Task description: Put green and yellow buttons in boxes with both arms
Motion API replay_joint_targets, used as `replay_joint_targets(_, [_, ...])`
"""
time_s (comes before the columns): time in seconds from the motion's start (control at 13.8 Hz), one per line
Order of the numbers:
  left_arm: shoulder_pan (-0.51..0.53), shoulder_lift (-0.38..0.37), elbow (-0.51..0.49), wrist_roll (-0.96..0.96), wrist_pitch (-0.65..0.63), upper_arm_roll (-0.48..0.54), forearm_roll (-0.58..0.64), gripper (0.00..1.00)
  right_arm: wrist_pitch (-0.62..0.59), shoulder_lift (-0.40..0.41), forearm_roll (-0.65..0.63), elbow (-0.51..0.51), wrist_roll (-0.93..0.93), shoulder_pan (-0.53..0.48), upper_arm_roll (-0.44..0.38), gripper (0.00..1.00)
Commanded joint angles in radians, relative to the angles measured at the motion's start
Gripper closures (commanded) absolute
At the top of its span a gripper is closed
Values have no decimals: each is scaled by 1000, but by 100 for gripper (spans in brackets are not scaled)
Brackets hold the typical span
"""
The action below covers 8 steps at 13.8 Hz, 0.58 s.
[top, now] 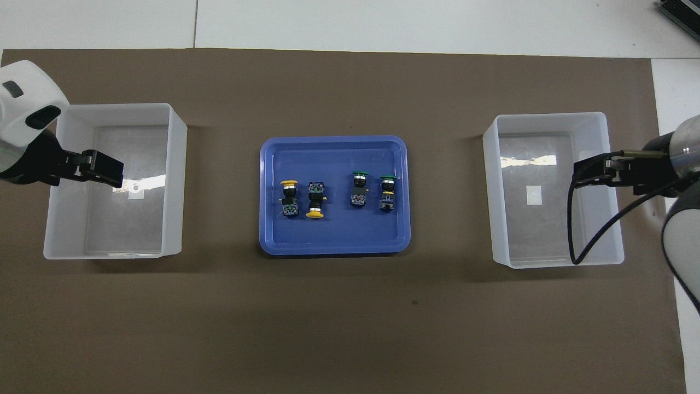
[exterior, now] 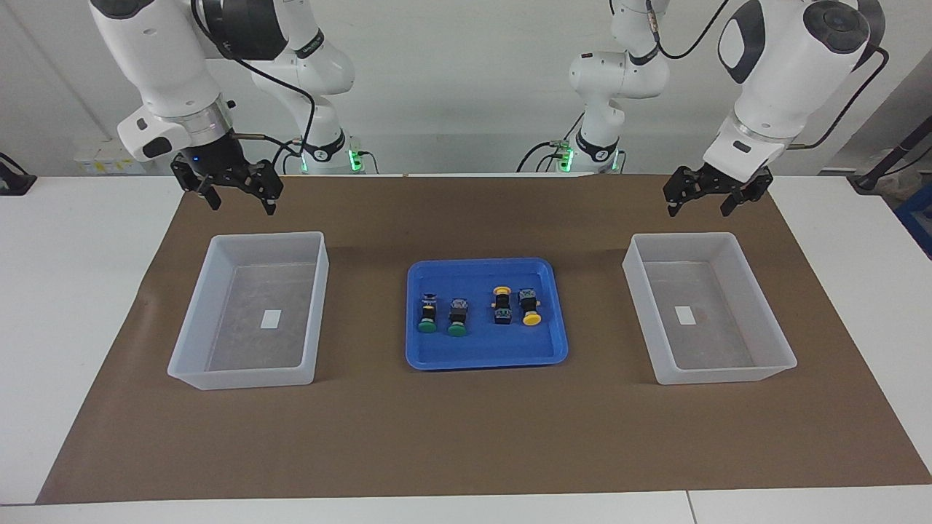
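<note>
Buttons: two green buttons [exterior: 442,314] and two yellow buttons [exterior: 516,306] lie on their sides in the blue tray [exterior: 486,361], mid-counter. We judge them light, rigid, with slick caps; grip the blocky black bodies. Left gripper [exterior: 708,198] at tray's 2 o'clock and right gripper [exterior: 237,195] at 10, fingers wide, empty.

Bare mat [exterior: 466,437] lay open between tray [exterior: 486,360] and boxes [exterior: 247,378] — easy passage. Buttons [exterior: 427,313] sat paired closely — finger room seemed tight.
</note>
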Motion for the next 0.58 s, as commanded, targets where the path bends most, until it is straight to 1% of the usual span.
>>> replay_joint_targets(0.0, [6,-22,-30,0,18,-2,8,0,2,-3,4,5,10,-9,8,0])
replay_joint_targets(0.51, [6,-22,-30,0,18,-2,8,0,-4,-9,6,-8,12,-17,6,0])
